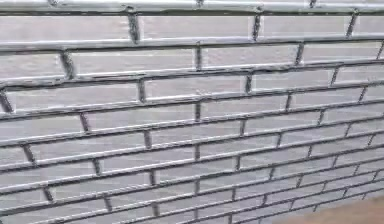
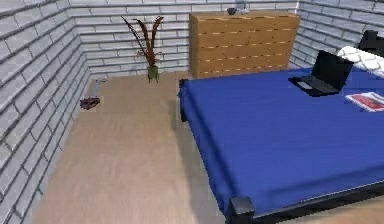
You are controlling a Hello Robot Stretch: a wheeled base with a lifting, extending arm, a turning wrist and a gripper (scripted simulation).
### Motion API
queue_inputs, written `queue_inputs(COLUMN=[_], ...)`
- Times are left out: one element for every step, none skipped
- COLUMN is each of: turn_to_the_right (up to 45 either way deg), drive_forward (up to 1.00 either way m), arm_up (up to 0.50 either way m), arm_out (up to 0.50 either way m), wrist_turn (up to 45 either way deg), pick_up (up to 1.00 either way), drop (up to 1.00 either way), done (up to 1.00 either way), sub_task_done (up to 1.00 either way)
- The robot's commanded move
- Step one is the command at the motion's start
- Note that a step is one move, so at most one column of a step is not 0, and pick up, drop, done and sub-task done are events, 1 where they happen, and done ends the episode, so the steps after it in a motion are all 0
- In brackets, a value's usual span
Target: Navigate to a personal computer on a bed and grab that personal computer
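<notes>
The step in hand is still navigation: the forward view faces a grey brick wall (image 1: 190, 110) at close range. The open laptop (image 2: 322, 75) sits on the blue bed (image 2: 270, 130), near its far edge toward the pillow (image 2: 360, 58) end, with a book (image 2: 367, 100) lying nearer. By my judgement the base must next move toward the arm side view's right to line up with the laptop. How the gripper's fingers stand I cannot tell. The wooden dresser (image 2: 243, 45) has its drawers shut (contents hidden). A small pot (image 2: 152, 72) holds a reddish plant (image 2: 145, 40).
</notes>
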Motion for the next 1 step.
queue_inputs(turn_to_the_right=[45.0], drive_forward=[0.0], arm_up=[0.0], arm_out=[0.0], wrist_turn=[0.0], pick_up=[0.0], drop=[0.0], done=[0.0], sub_task_done=[0.0])
